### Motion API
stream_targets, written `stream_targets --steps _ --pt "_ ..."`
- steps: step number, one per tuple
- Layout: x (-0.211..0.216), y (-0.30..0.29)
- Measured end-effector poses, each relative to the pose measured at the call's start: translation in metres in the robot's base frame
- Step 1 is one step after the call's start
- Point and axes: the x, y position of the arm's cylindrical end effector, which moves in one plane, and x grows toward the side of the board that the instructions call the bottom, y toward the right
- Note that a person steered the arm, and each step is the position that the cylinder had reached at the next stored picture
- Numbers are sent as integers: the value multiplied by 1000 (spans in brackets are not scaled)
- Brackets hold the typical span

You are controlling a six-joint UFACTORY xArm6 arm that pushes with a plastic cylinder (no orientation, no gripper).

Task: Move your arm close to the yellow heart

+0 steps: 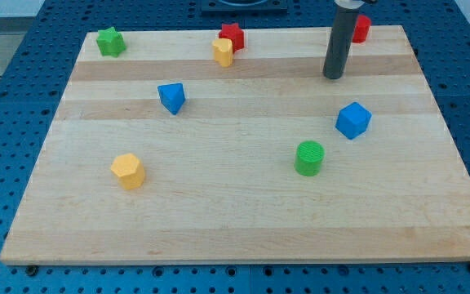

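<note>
The yellow heart [223,52] lies near the view's top centre of the wooden board [243,220], touching a red block [233,35] just above it. My tip [333,77] rests on the board well to the right of the heart, at the view's upper right. The rod rises from it to the top edge. A second red block [361,28] sits just right of the rod, partly hidden by it.
A green star-like block [111,41] is at the top left. A blue triangular block [171,97] lies left of centre. A blue cube-like block [353,120] and a green cylinder [309,158] lie below my tip. A yellow hexagonal block [127,171] is at the lower left.
</note>
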Motion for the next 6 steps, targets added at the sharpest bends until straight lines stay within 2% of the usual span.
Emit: stream_targets --steps 3,6 --pt "0 -11" --pt "-24 -77"
